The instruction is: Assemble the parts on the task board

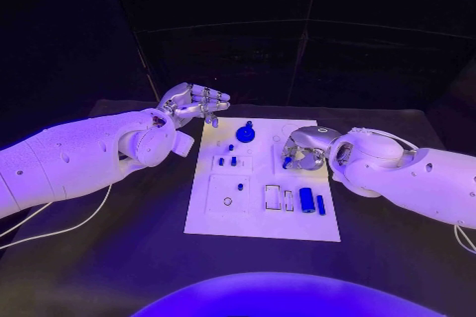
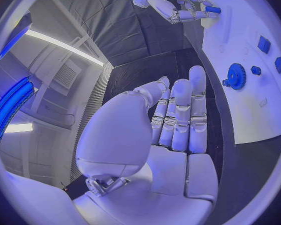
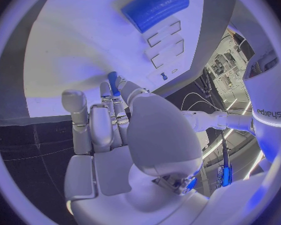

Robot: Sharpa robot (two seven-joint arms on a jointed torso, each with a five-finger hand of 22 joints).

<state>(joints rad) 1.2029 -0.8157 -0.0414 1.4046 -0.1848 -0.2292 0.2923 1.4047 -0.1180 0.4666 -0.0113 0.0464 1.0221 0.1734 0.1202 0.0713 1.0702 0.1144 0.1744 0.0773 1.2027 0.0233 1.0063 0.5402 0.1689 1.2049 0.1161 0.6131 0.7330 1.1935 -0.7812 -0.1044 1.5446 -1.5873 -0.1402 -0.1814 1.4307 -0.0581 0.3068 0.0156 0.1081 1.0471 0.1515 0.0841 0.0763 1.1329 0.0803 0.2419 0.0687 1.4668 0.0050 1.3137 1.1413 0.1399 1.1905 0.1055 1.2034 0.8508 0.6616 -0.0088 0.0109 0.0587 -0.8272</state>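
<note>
Matte white flat task board (image 1: 260, 224) mid-table. Toothed blue gear (image 1: 246, 133) at 12 o'clock on board; smooth blue cylinder (image 1: 307, 201) at 4 o'clock, long axis 12-to-6. Right hand (image 1: 305, 152) over board's 2 o'clock, pinching small blue peg (image 3: 113, 81). Left hand (image 1: 195, 102) off board at 11 o'clock, fingers together, holding nothing.

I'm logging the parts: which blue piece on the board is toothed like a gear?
The round gear at the task board's far edge; the other blue pieces are smooth.

White task board (image 1: 260, 221), blue gear (image 1: 245, 133), blue cylinder (image 1: 307, 201), black table (image 1: 119, 248), silver hands
</note>
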